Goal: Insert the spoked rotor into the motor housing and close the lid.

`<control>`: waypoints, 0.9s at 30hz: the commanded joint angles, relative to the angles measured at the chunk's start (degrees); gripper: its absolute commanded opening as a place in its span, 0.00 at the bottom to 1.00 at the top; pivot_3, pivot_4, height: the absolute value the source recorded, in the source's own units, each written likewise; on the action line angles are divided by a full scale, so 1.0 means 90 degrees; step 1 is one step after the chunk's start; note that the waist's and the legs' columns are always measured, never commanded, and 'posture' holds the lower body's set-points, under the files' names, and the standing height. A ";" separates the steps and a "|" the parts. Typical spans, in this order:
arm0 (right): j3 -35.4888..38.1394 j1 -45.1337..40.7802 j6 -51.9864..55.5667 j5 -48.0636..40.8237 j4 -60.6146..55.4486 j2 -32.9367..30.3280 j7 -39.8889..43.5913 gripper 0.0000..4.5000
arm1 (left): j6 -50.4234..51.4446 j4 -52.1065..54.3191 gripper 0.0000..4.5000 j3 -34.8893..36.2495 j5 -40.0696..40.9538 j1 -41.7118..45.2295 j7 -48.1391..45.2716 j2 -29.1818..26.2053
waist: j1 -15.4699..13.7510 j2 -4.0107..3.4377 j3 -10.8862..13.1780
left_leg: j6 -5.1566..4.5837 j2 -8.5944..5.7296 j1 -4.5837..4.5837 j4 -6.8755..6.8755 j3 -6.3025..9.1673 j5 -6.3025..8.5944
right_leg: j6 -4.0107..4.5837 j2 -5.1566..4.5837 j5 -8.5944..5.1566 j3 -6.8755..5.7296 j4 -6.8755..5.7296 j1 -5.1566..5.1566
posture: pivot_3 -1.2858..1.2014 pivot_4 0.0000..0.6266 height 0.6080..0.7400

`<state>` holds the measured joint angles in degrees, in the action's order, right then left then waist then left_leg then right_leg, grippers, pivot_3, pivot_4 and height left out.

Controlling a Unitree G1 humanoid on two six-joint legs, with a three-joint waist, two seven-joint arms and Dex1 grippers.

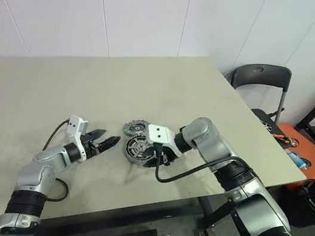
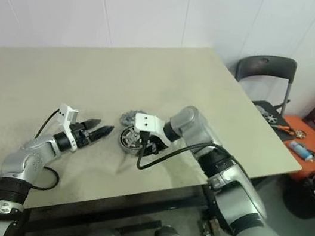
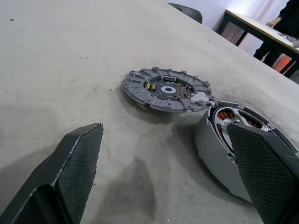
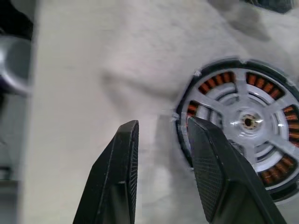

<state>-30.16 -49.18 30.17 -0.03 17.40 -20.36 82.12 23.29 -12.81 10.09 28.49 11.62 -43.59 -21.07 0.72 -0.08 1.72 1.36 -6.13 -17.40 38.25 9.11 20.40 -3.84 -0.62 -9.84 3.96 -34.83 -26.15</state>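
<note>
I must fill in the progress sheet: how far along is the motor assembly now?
Looks done: the spoked rotor seems seated over the copper windings in the motor housing. In hand: nothing; the right gripper is open at the housing rim, and the left gripper is open nearby. Left: the flat notched grey disc, probably the lid, lies on the table beside the housing, not yet fitted.

On the beige table [image 2: 152, 75], the right gripper [image 2: 148, 147] hangs over the motor housing [image 2: 128, 139]. A grey notched disc [image 2: 128, 117] lies just beside it. The left gripper [image 2: 100, 130] points toward both.
</note>
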 commanded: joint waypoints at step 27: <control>-0.1198 -0.2105 -1.0637 0.4811 0.4250 -0.0706 -0.4706 0.38 | 0.0193 0.1492 1.00 0.0047 0.0126 0.0191 -0.0139 -0.0604 | 0.0026 0.0036 -0.0010 | 0.0027 0.0005 0.0014 -0.0006 -0.0042 -0.0016 | 0.0010 0.0008 -0.0001 0.0024 -0.0033 -0.0017 | 0.52 0.00 1.00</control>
<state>-40.51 -64.93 -64.94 40.52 54.68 -26.76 43.54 24.86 -2.76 10.10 28.74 12.97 -45.60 -26.39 0.95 0.24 1.63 1.61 -6.09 -17.27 38.20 8.71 20.25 -3.75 -0.55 -9.84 4.19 -35.13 -26.30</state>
